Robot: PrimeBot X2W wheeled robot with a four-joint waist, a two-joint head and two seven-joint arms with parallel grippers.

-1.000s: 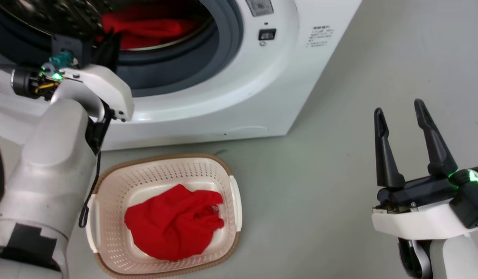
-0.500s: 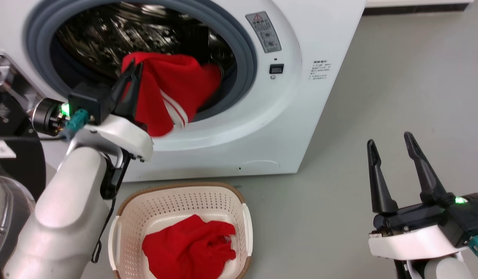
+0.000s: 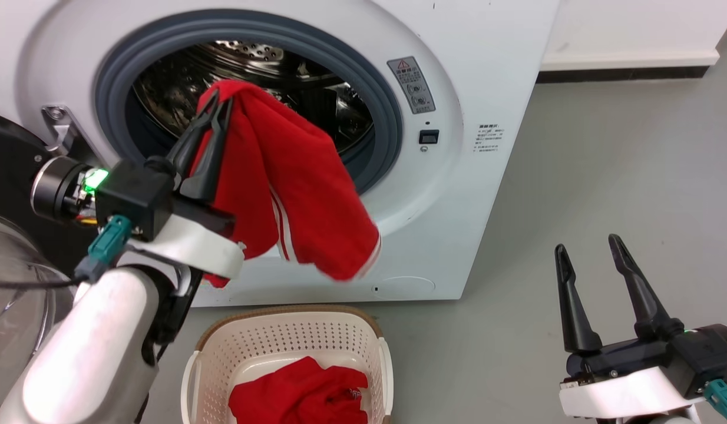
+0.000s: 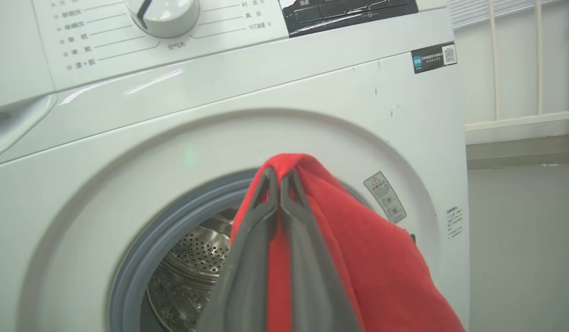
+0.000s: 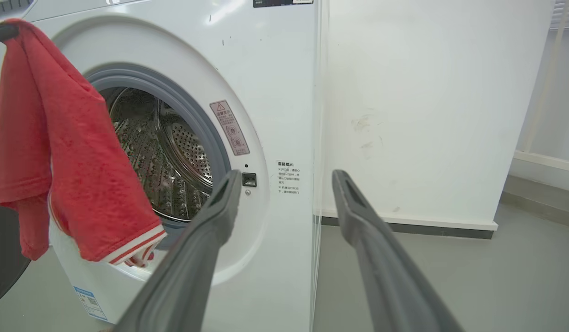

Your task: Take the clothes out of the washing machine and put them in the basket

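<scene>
Striped red garment (image 3: 293,188) hangs in front of the washing machine (image 3: 487,70) opening, outside the grey gasket (image 3: 393,118). From the right wrist view it looks clear of the drum (image 3: 251,56). No other red cloth shows in the part of the drum I can see.

My left end effector (image 3: 218,109) is clamped on the garment's top fold. The left wrist view shows the fingers pressed together with cloth draped over the tips. The garment's long axis runs diagonally down and to my right from the pinch. The white-banded hem (image 5: 127,249) is its lowest point and swings out to my right.

Key relation: the basket (image 3: 287,310) sits on the floor (image 3: 575,176) below the pinch point, closer to me and slightly right. The hem hangs above the basket's far rim and is not touching it. The plain red garment (image 3: 301,394) is already lying inside.

My judgement is that the next move is down and back towards me. The pinch needs to be over the basket's middle before I release, or the trailing hem could land on the far rim or the floor.

The left arm is the only sensible one for this, since it already holds the load. My right end effector (image 3: 587,247) has its fingers spread and holds nothing. It is parked well to the right of both basket and machine, so it stays out.

The open door (image 3: 10,147) is at my far left, outside the drop path.
</scene>
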